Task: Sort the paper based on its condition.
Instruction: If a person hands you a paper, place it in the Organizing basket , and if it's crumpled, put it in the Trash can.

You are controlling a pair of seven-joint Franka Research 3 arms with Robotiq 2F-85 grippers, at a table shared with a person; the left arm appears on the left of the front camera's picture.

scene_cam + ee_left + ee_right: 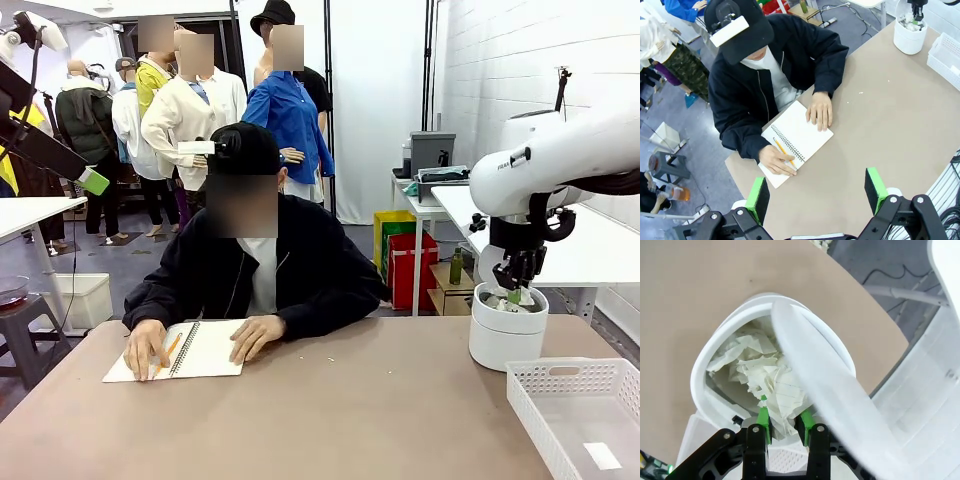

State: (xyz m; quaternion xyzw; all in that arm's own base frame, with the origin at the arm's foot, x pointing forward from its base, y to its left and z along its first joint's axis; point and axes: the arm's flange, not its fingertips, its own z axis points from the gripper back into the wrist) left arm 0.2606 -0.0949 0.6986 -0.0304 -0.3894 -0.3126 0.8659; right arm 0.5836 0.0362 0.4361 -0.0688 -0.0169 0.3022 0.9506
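My right gripper (516, 292) (785, 419) hangs in the mouth of a white round bin (505, 345) (700, 371) at the table's right side. Its green pads (763, 416) are shut on a crumpled paper lump (782, 396). More crumpled white paper (747, 356) fills the bin beneath it. A flat white slip (603, 455) lies in the white mesh basket (560, 371) at the front right. High above the table, my left gripper (816, 192) stands open with nothing between its fingers.
A person sits at the far side with both hands on an open spiral notebook (205, 350) (800, 137), one hand holding a pencil. A white lid part (810, 365) tilts across the bin's opening. Bare brown tabletop (350, 410) spans the middle.
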